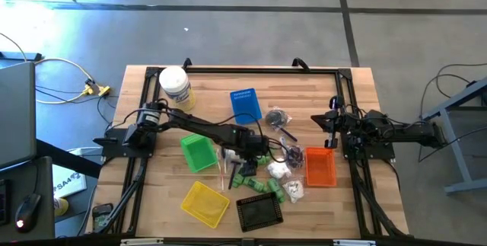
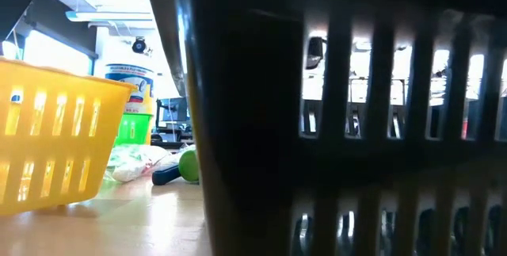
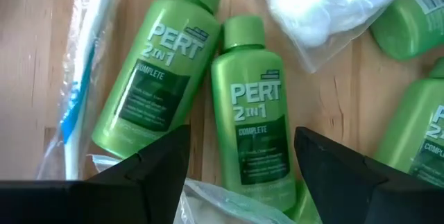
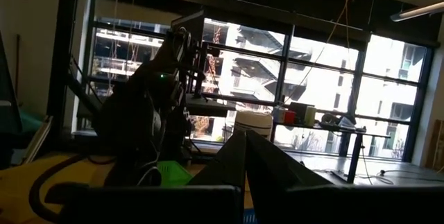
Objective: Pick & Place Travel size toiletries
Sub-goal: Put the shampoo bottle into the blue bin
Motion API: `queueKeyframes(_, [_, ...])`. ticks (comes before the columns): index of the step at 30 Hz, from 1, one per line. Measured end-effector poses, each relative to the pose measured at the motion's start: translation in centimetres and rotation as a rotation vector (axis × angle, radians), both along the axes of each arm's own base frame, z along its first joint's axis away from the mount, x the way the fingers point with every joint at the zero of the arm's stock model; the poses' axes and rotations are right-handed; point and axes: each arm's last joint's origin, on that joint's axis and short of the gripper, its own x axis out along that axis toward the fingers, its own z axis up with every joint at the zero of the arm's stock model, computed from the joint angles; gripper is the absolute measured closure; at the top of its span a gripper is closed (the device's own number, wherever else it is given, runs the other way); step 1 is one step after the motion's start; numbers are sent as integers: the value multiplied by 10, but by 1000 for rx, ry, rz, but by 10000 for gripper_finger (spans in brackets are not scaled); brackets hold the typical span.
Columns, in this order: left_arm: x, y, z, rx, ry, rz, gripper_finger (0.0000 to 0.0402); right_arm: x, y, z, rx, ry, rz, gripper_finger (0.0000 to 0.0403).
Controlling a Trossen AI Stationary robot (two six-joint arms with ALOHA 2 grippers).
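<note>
We see the left gripper (image 1: 247,164) reaching out over the middle of the table (image 1: 350,86), just above the heap of travel size toiletries (image 1: 274,176), and in the left wrist view its two dark fingers (image 3: 149,172) stand apart, released, with nothing between them but the items lying below. Directly under that gap lies a green bottle (image 3: 253,113) labelled Pert 2 in 1, flat on the wood, and a second green bottle (image 3: 163,68) lies just beside it, touching or nearly so, tilted a little. A white soft packet (image 3: 326,5) rests near the bottle caps, more green bottles (image 3: 409,16) show at the edge, and a wrapped thin stick with a blue part (image 3: 80,78) lies beside the second bottle. From above, the heap sits between the green basket (image 1: 198,153), the orange basket (image 1: 320,167), the black basket (image 1: 259,212) and the yellow basket (image 1: 204,202), with the blue basket (image 1: 245,105) farther back and the white jar (image 1: 175,86) near the far left corner. The right gripper (image 1: 332,126) waits at the table's right side, its fingers clenched together and holding nothing, well apart from the heap.
</note>
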Motion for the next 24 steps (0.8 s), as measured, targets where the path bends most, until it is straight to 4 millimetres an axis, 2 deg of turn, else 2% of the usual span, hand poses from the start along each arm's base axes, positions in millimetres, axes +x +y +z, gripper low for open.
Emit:
queueKeyframes(7, [0,0,-1,-7,6,-35,148,0,0,0,0,-1,-1,400])
queueKeyframes(13, [6,-1,-19,1,29,-49,148,0,0,0,0,-1,-2,400])
queueKeyframes(24, [5,-1,-21,14,30,-71,157,0,0,1,0,-8,0,400])
